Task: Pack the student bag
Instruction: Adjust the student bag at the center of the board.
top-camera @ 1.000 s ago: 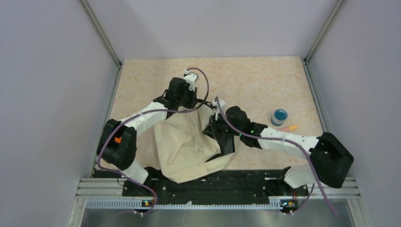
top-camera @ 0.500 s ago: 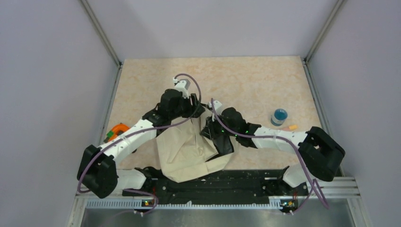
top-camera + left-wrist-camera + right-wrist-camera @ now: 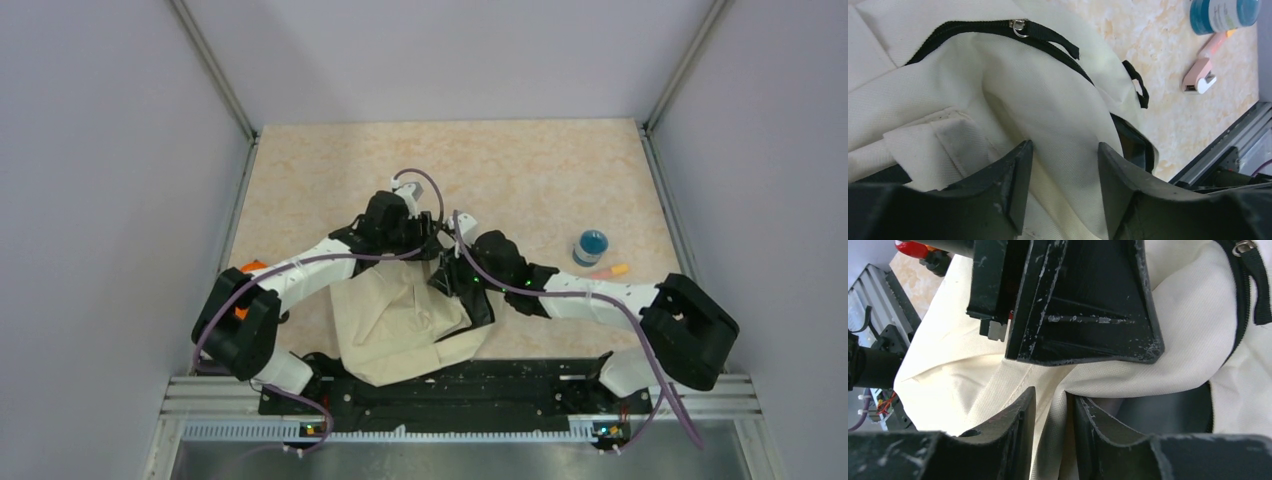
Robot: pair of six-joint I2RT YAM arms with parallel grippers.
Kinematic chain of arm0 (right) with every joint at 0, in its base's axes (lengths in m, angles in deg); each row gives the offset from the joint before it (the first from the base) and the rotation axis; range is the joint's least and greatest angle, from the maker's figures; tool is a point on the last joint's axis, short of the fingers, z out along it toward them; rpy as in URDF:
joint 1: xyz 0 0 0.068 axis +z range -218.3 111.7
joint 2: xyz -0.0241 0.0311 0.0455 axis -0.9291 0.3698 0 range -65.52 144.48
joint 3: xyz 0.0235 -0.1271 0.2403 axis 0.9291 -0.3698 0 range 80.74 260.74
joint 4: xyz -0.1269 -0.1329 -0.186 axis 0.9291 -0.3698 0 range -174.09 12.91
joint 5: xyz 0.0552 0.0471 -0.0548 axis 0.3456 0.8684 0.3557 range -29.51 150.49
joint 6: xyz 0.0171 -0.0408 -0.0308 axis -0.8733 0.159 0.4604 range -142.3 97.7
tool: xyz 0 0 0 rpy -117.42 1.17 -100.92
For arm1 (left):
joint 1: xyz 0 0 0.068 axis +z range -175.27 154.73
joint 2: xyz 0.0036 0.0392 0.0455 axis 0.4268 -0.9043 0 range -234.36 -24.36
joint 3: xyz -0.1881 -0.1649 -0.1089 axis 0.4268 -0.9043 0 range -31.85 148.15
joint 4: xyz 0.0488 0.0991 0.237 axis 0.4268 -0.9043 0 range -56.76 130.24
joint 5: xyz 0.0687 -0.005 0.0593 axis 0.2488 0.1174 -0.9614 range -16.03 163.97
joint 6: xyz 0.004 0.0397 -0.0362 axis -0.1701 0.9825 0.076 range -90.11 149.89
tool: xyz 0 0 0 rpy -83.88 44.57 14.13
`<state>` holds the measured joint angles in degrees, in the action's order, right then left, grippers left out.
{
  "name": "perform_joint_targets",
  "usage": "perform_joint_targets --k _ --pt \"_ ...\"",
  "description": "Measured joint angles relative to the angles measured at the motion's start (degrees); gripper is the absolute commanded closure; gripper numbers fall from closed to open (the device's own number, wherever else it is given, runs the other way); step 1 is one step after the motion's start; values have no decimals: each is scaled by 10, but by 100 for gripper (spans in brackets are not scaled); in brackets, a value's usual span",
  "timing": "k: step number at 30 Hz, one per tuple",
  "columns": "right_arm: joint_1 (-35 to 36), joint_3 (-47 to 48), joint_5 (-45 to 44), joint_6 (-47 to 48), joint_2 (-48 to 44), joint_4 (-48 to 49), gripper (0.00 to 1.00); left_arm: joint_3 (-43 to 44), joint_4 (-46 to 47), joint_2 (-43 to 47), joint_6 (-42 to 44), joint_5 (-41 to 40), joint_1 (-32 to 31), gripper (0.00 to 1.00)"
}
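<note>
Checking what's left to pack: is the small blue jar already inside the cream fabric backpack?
No, the small blue jar sits on the tabletop well clear of the cream fabric backpack.

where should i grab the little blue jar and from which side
Grip the blue jar around its round body, coming straight down from above with the right gripper, the nearer one. It seems to stand upright with open table around it; close on it from left and right, since the pink pen lies close on its near side.
</note>
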<state>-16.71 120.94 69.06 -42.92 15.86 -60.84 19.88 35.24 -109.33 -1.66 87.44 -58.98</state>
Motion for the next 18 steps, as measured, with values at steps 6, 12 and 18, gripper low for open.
perform_joint_targets --k 6,12,18 --pt "0 0 -28 17 -37 -48 41 5 -21 -10 4 -13 -5 92" --pt "-16 13 -76 45 -106 -134 25 0 -37 -4 8 -45 -6 100" --pt "-88 31 -94 98 -119 -183 24 -16 -36 15 7 -64 -7 100"
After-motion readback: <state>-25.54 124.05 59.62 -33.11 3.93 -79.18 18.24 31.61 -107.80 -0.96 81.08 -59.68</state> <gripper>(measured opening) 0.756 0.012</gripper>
